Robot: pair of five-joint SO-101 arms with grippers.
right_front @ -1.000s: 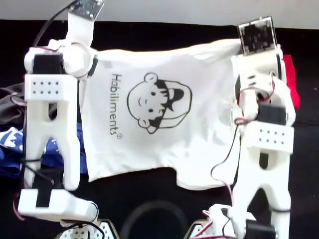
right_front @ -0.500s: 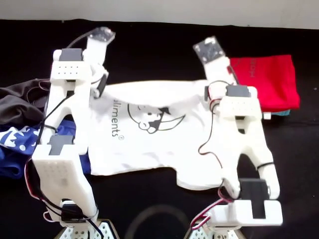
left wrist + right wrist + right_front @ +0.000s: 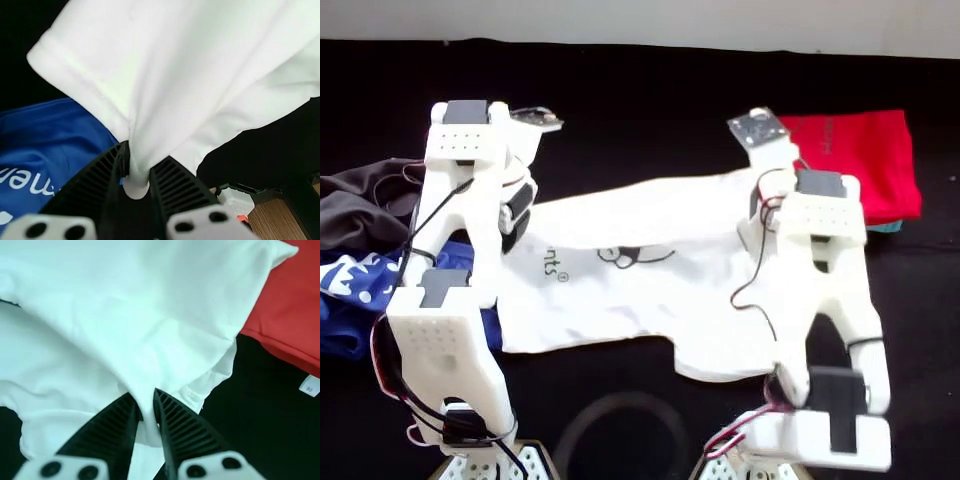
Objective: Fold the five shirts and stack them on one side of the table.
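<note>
Black table [image 3: 650, 110], high view: white shirt [image 3: 620, 300] at frame centre, upper edge raised. My left jaws and right jaws are each clamped on a bunched corner. Light, limp cloth that sags between holds; I judge the corners the best grip.

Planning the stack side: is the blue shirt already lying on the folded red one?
No, the blue shirt lies crumpled opposite the red shirt, with the white shirt between them.
</note>
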